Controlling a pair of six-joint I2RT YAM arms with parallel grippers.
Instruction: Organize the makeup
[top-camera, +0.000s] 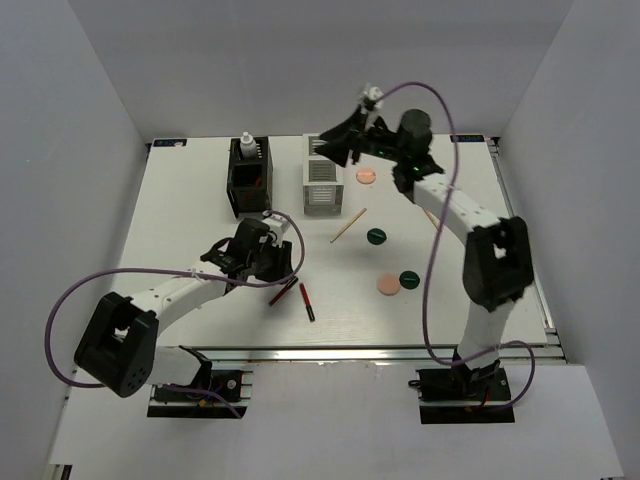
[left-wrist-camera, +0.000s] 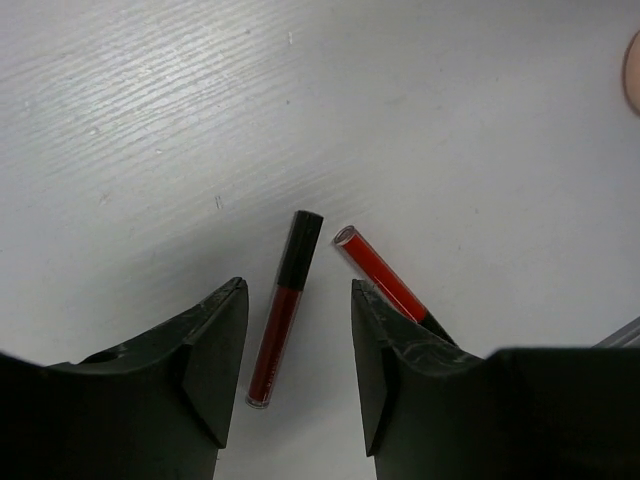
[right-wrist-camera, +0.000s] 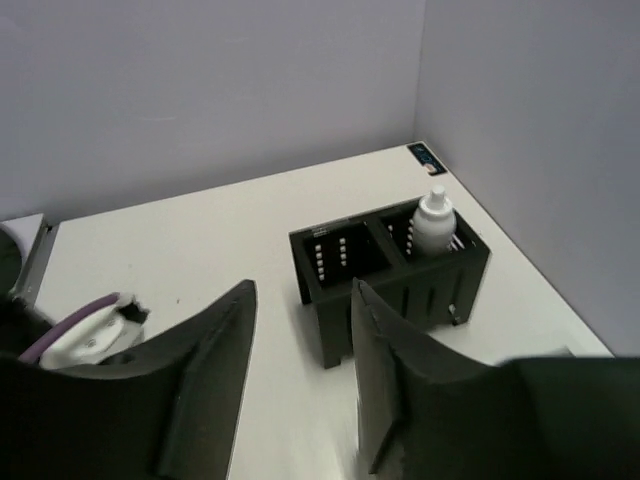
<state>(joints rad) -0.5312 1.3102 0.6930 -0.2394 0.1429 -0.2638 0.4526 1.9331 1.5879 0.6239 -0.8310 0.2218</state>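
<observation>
Left gripper sits left of centre over the table, jaws apart, gripping nothing. In its wrist view we see a black-capped red tube lying flat in the gap between the two fingers. We cannot tell if either finger touches it. A second red tube lies just right of it, near end hidden under the right-hand finger. The two tubes are close but apart, spread in a loose V.

Toward the back wall we have the black slatted box, with two compartments. The white bottle stands upright in the rear one. Just right of that box, near but apart, is the white slatted box. The right gripper hangs in the air above this box's back edge, jaws parted, nothing between them. Its camera looks across at the black box and bottle.

In front of the white box a wooden stick lies diagonally on the table. A peach disc lies just right of the white box. A dark-green disc lies right of the stick, apart from it. Nearer the front edge we see a second peach disc and a second dark-green disc side by side. We cannot tell if they touch.
</observation>
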